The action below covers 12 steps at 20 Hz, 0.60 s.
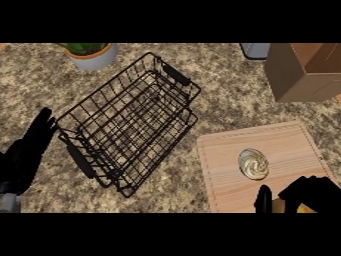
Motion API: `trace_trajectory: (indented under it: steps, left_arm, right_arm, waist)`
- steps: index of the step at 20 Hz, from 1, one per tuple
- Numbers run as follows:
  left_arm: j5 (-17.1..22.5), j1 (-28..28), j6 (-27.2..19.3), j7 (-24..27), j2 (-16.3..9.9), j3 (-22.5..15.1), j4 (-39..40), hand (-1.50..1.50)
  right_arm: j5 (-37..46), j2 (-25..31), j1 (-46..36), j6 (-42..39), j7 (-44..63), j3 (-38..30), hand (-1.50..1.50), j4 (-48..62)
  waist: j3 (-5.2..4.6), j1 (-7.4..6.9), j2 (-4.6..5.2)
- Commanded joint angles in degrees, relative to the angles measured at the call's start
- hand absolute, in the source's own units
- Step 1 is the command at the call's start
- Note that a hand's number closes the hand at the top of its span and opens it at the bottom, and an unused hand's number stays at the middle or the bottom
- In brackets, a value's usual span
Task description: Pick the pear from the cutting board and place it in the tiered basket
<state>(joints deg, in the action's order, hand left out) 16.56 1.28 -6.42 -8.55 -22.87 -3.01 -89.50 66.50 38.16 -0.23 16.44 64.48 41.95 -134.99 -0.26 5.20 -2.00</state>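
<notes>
So the whole thing sits on a speckled granite-look counter [239, 107]. Biggest item on it is the black wire tiered basket [132, 125], lying at a diagonal across the middle, nothing in it that I can see. Next down is the light wooden cutting board [265, 165] at lower right, just beside the basket's near corner. A brown cardboard box [313, 70] stands at upper right, flaps open, well apart from the board.

The left hand [21, 160] is at the left edge, fingers straight and pointing up, spread apart, just resting there near the basket's left end and holding nothing. The right hand [317, 197] comes in at the bottom right over the board's near edge, fingers curled; honestly can't tell if they're closed round anything.

A small round swirled thing [253, 163] is on the cutting board, roughly mid-board, pale yellowish, close to the right hand but not touching it. Smallest bit: a potted plant [92, 52] in a pale pot at the top left.
</notes>
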Motion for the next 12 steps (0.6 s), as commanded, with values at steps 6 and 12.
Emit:
trace_trajectory:
  steps: [6,12]
  left_arm:
    - [-0.48,-1.48,3.09,0.49,0.33,-1.97,0.59,0.00]
    - [-2.26,-2.87,1.24,-0.41,1.85,-3.39,-0.92,0.00]
  right_arm:
    - [15.41,-20.02,-5.94,-16.23,11.62,10.12,1.50,-5.14]
    - [18.62,-37.49,-15.85,-23.24,11.13,8.76,1.50,7.06]
  waist:
    - [-0.15,-4.03,1.34]
    - [-0.08,-5.83,1.78]
